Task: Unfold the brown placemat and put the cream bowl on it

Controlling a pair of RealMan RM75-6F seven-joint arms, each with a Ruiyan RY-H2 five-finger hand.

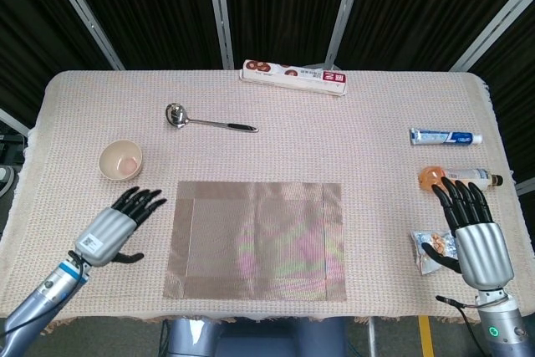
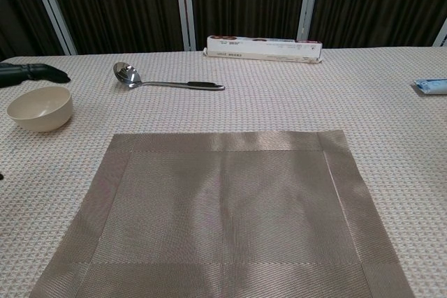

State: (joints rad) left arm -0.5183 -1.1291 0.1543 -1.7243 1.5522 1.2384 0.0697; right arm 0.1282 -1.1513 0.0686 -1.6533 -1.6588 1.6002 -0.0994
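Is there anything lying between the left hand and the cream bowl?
No. In the head view only bare tablecloth separates the left hand from the cream bowl; the placemat lies off to the side.

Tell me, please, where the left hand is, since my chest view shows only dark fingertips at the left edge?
Observer: In the head view the left hand is off the placemat, left of its edge and nearer the robot than the cream bowl. Its fingers are spread and hold nothing.
Operator: Thank you. And the right hand, which I cannot see at all?
Observer: The right hand is near the table's right edge, fingers apart and empty, beside a snack packet.
Operator: Is anything else over there?
Observer: A toothpaste tube lies farther back; your view catches only its end.
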